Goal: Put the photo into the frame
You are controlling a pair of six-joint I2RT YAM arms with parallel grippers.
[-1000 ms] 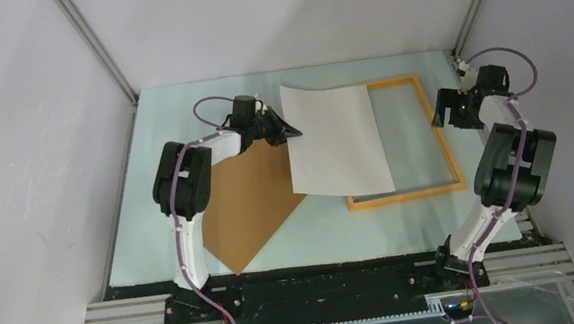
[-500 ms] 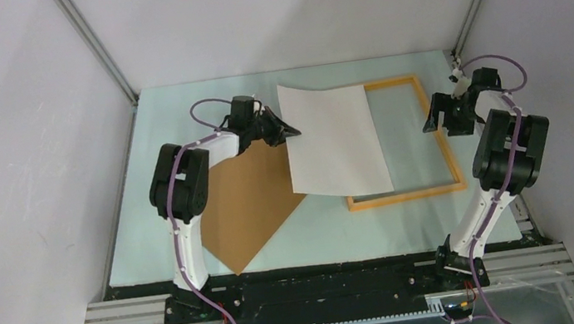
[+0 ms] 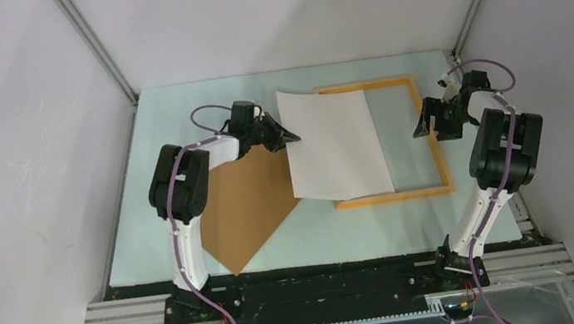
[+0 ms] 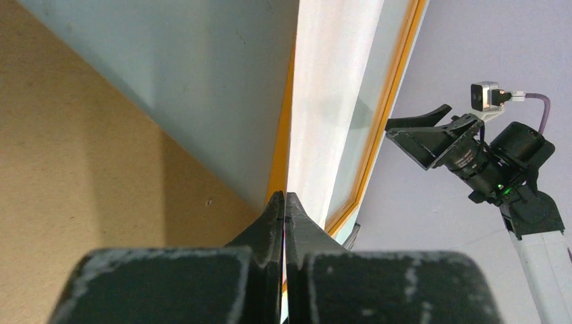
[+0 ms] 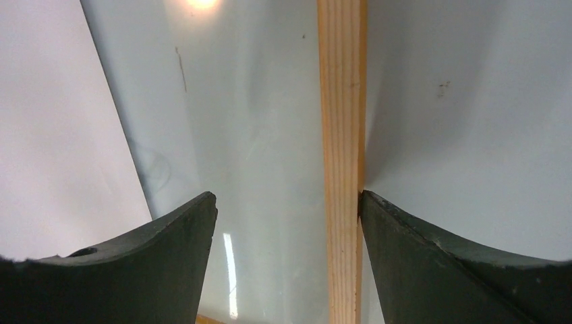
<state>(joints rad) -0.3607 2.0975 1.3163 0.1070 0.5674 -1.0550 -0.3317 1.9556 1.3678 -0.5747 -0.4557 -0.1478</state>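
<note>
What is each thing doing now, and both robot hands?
photo: white side up, edge pinched, over the frame's left part
frame: flat on the table
backing board: flat on the table
left gripper: shut on the photo
right gripper: open, astride the frame's right rail

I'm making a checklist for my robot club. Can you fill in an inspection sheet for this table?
Surface: pale green mat, flat.
Job's things: photo white side up, overlapping the frame on its left; not in yet.
Clutter: brown board on the mat's left.
End effectors: left end effector shut on the photo's left edge; right end effector open astride the frame's right bar.
Cables: purple cable along each arm.
Surroundings: plain walls, metal rails.
</note>
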